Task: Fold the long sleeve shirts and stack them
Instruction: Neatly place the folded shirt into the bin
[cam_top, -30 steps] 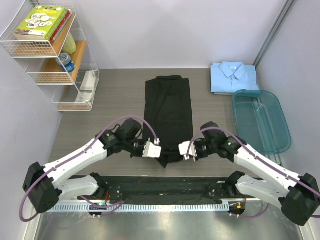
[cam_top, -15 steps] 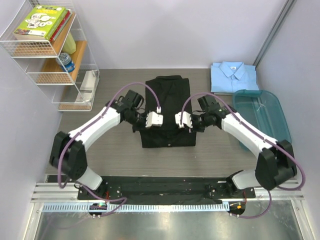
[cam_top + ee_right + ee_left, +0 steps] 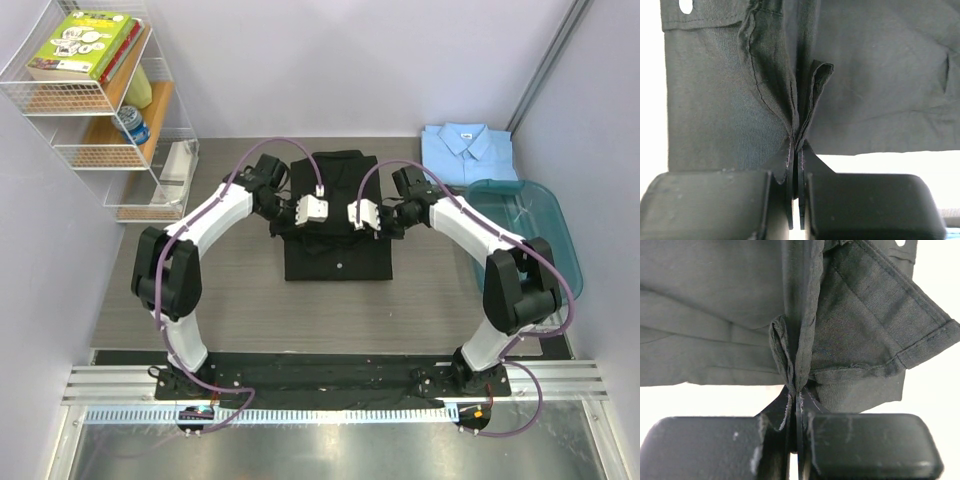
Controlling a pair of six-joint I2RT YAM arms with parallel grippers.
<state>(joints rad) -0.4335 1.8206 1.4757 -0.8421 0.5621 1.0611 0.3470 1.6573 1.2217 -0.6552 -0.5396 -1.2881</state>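
Black shirt [image 3: 338,250] flat on the desk [image 3: 230,290], centred between the two arms. Doubled over into a squarish block, fold edge toward the arm bases, collar end toward the far wall. One small pale button [image 3: 340,266] showing on the near panel.

Left end effector [image 3: 324,214] over the far-middle part of the block, clenched on a pinch of the black cloth. Seen from the left wrist: jaws pressed together, a bunched ridge of fabric rising from between them, a stitched hem corner hanging off to the right.

Right end effector [image 3: 349,218] just beside the left one, facing it across the shirt's midline, likewise clenched on black cloth. Seen from the right wrist: jaws shut on a narrow fold, a stitched seam running up the left side of the gather, a flat panel spreading out to the right.

Light blue shirt [image 3: 467,152] already folded, collar up, at the far right corner of the desk, well apart from the black one. Just in front of it, a teal plastic tub [image 3: 530,255] along the right edge.

At the far left, a wire shelf rack [image 3: 100,150], with a green book [image 3: 85,45] on its top tier.
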